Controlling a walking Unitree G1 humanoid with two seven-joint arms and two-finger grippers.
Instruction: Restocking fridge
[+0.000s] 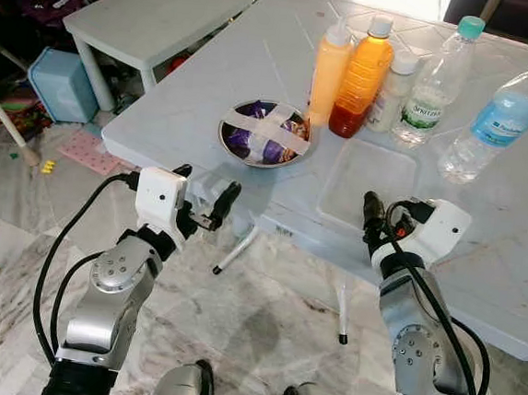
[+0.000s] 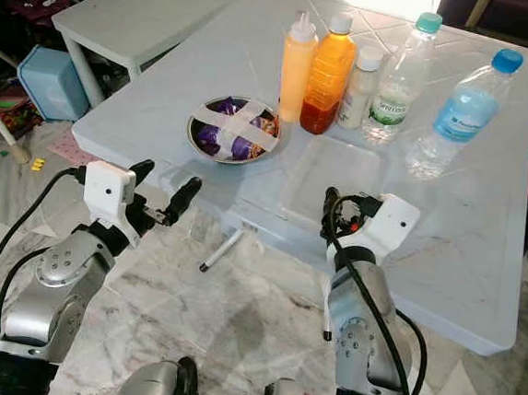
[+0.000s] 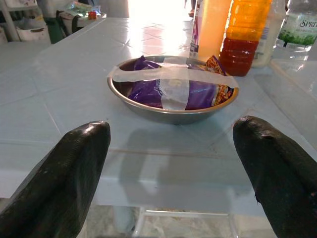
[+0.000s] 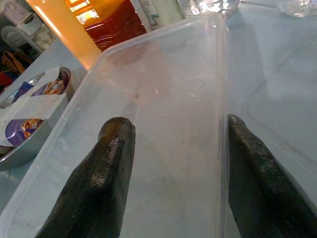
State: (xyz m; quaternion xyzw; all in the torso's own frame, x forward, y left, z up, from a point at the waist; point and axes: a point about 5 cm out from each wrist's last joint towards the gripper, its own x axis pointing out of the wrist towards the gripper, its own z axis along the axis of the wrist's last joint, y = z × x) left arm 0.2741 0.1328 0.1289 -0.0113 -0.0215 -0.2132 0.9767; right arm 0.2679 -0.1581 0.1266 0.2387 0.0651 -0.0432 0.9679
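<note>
Both grippers hang open and empty at the counter's (image 1: pixel 208 91) near edge: left gripper (image 1: pixel 210 204) facing the taped steel bowl (image 1: pixel 266 133), right gripper (image 1: pixel 380 217) over the clear tray (image 1: pixel 362 183). Reaching past either risks toppling the bottles (image 1: pixel 362 77) behind

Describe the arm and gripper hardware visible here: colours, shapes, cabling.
Both arms are silver metal with round joint housings showing screw heads. Each ends in a boxy white wrist block. The left gripper and right gripper each carry two long, tapered, glossy black fingers. Black cables loop from each wrist down along the forearm; a bit of red wiring shows at the right wrist.
</note>
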